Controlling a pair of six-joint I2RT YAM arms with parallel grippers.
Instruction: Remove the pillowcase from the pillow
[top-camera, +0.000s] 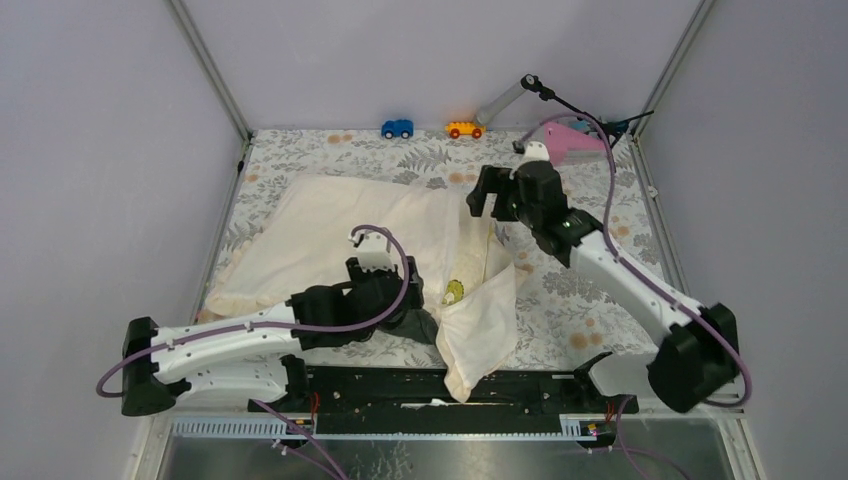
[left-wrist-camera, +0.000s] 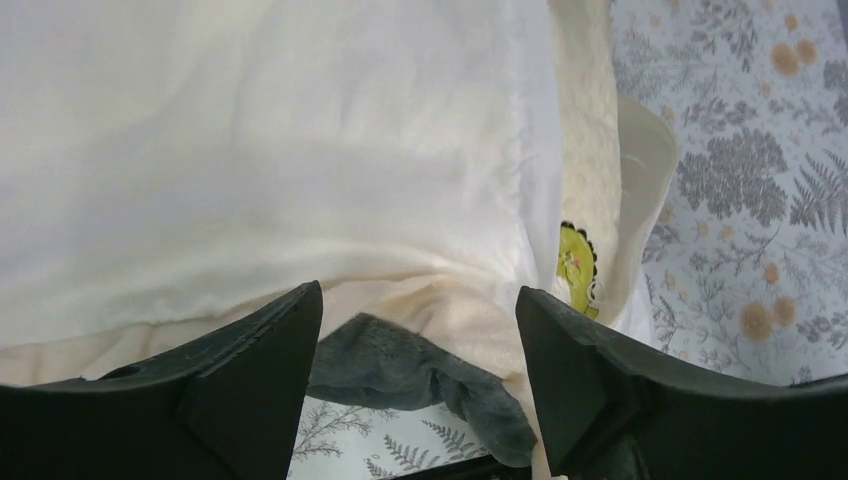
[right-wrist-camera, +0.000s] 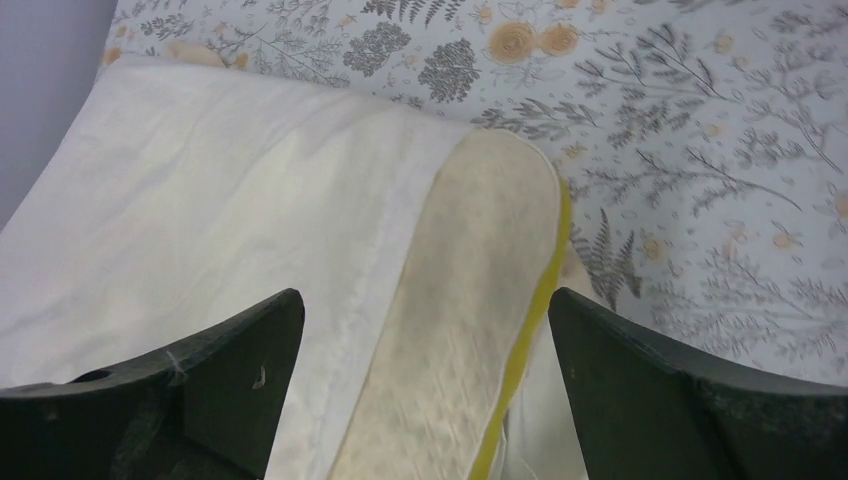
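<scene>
The cream-white pillowcase (top-camera: 330, 230) lies over the left and middle of the table. The pale-yellow quilted pillow (top-camera: 472, 262) sticks out of its right end, with the small yellow logo (top-camera: 453, 292) showing. My left gripper (top-camera: 415, 310) is open and empty at the near edge of the pillowcase (left-wrist-camera: 250, 150), beside the logo (left-wrist-camera: 575, 260). My right gripper (top-camera: 485, 200) is open and empty over the far right end. In its view the pillow's end (right-wrist-camera: 470, 280) with the yellow-green band (right-wrist-camera: 530, 340) lies between the jaws, next to the pillowcase (right-wrist-camera: 220, 200).
A dark grey furry cloth (left-wrist-camera: 410, 370) pokes out from under the fabric at the near edge. A blue toy car (top-camera: 397, 128), an orange toy car (top-camera: 463, 129) and a pink object (top-camera: 572, 140) sit at the back. A black rail (top-camera: 400, 385) runs along the front.
</scene>
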